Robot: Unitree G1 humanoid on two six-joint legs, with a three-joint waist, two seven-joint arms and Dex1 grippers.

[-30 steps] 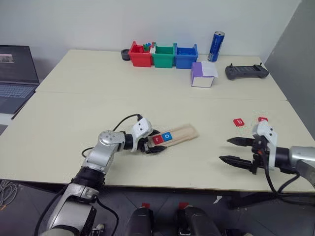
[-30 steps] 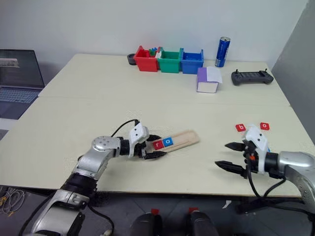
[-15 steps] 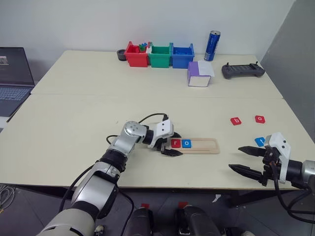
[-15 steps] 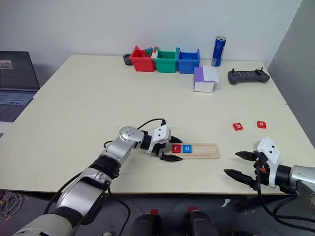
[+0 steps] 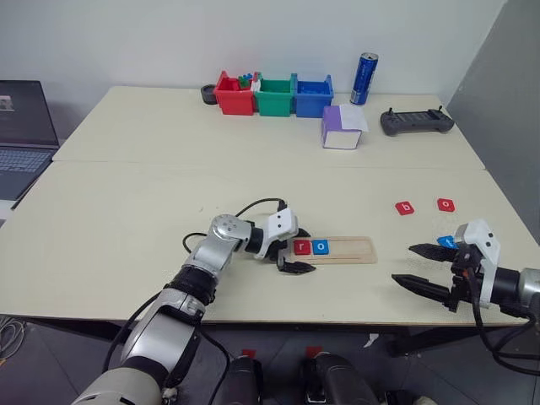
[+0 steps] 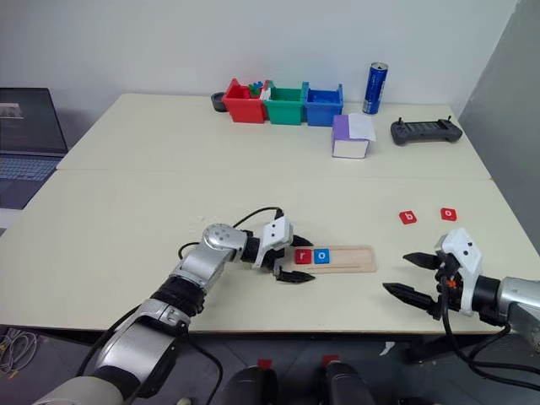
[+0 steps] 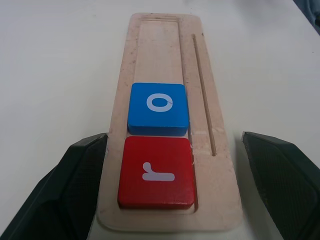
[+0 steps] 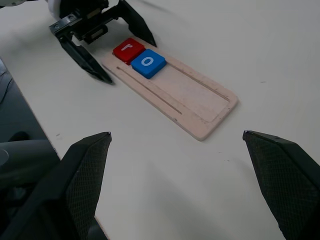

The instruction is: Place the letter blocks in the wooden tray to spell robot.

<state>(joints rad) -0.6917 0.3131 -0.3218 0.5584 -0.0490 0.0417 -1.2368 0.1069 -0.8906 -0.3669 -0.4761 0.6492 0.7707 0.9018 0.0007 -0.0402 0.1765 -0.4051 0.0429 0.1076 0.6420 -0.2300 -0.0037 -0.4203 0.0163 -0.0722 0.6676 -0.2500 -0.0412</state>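
Note:
The wooden tray (image 5: pixel 346 251) lies flat near the table's front edge. A red "r" block (image 5: pixel 302 246) and a blue "o" block (image 5: pixel 321 246) sit side by side at its left end. My left gripper (image 5: pixel 297 251) is open and straddles that end, one finger (image 7: pixel 75 185) against the tray's edge and the other standing off it. Far right, a red "b" block (image 5: pixel 405 207) and a red "o" block (image 5: pixel 445 204) lie loose. A blue block (image 5: pixel 445 242) peeks out just behind my right gripper (image 5: pixel 419 266), which hovers open and holds nothing.
Red (image 5: pixel 234 94), green (image 5: pixel 276 94) and blue (image 5: pixel 312 94) bins line the far edge, with a blue can (image 5: pixel 364 67) beside them. A purple-and-white box (image 5: pixel 342 128) and a black controller (image 5: pixel 416 121) sit back right. A laptop (image 5: pixel 25 126) is at the left.
The whole view has shifted. The tray, slanted a second ago, now lies parallel to the table's front edge with my left gripper still at its end. The right gripper stays open.

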